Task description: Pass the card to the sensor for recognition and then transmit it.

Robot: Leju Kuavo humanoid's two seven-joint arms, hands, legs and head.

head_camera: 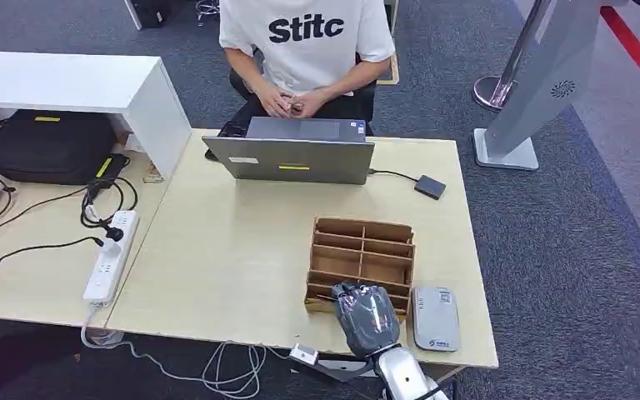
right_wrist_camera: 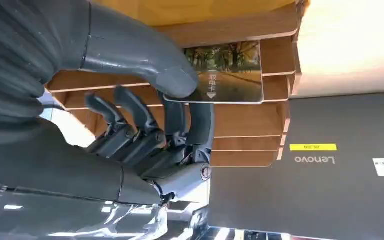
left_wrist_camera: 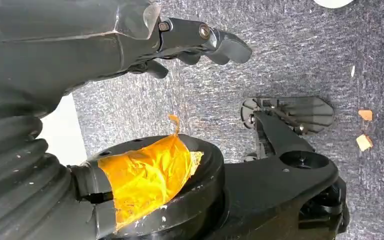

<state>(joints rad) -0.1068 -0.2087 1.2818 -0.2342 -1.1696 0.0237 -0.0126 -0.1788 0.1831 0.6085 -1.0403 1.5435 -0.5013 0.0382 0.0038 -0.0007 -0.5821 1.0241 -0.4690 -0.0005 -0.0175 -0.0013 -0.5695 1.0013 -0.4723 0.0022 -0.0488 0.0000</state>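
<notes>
The card, printed with a tree-lined road, stands at the near slot of the wooden card rack. My right hand pinches it, thumb on its face and fingers behind it. From the head view, the right hand covers the front row of the rack, and the card is hidden under it. The grey sensor lies flat just right of the rack, near the table's front edge. My left hand hangs over the carpet with loose fingers and holds nothing.
A grey laptop stands open behind the rack, with a person seated at it. A small black box on a cable lies right of the laptop. A power strip, cables and a black bag occupy the left table.
</notes>
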